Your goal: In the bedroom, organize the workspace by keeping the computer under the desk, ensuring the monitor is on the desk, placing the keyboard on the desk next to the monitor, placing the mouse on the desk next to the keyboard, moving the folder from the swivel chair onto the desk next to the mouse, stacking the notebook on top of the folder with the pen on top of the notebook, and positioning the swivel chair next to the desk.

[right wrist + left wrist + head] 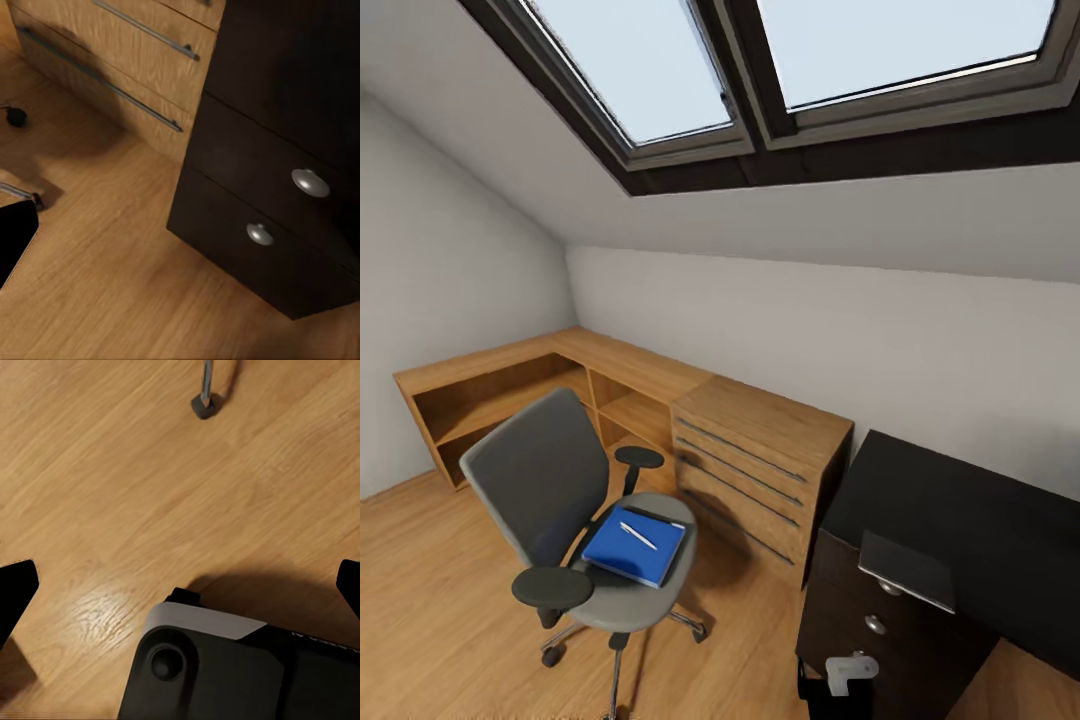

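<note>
Your left gripper point(180, 577) hangs wide open over bare wood floor point(112, 472), holding nothing; I cannot tell the right gripper's state. At ten o'clock the swivel chair point(545, 480) carries the blue folder point(632, 545) and pen point(638, 536), awaiting pickup.

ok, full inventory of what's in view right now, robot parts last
swivel chair: 1, grey seat and back, black armrests, on the wood floor left of centre
folder: 1, blue, lying on the chair seat
pen: 1, white, on top of the folder
wooden drawer unit: 1, light wood, four long handles, behind the chair
low shelving: 1 run, light wood, along the corner walls
dark cabinet: 1, black-brown, round metal knobs, at right
skylights: 2, dark frames, in the sloped ceiling
left gripper: black fingers wide apart above bare floor
right gripper finger: 1 seen, black
</note>
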